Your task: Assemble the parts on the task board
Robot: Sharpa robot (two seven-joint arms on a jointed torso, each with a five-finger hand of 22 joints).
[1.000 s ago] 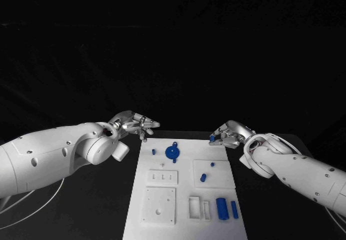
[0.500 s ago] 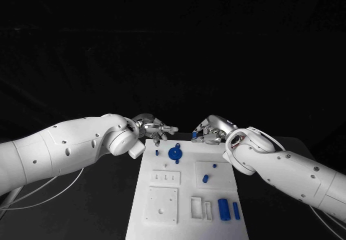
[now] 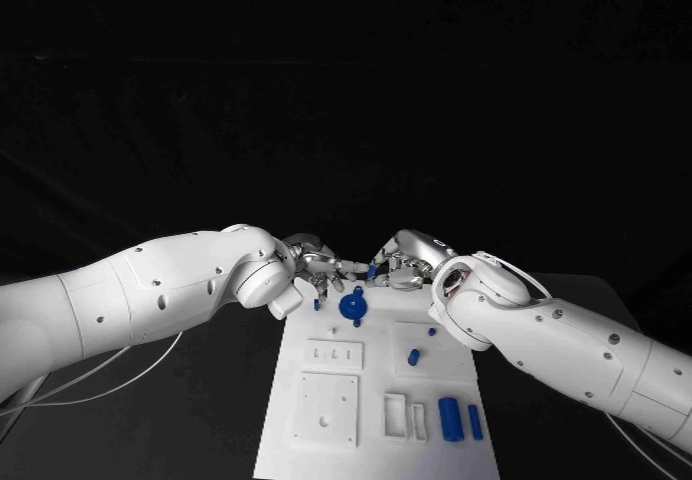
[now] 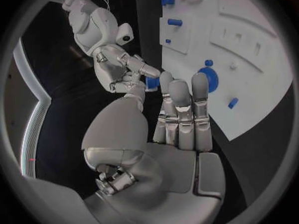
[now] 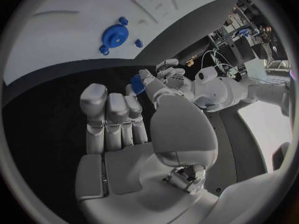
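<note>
Meeting over the task board's (image 3: 378, 400) far edge: left hand (image 3: 320, 262) and right hand (image 3: 400, 266), fingertips nearly touching. Left hand: fingers bent and close together, nothing seen in them. Right hand: small blue part (image 5: 137, 82) pinched at its fingertips, other fingers curled. Task board: white, mid-bench (image 3: 577, 300). Round blue part (image 3: 351, 306) near its far edge; small blue peg (image 3: 413, 355) mid-board; two blue cylinders (image 3: 457, 418) near the right corner.

Both arms crowd the task board (image 3: 378, 440) far end; its near half lies unobstructed.
</note>
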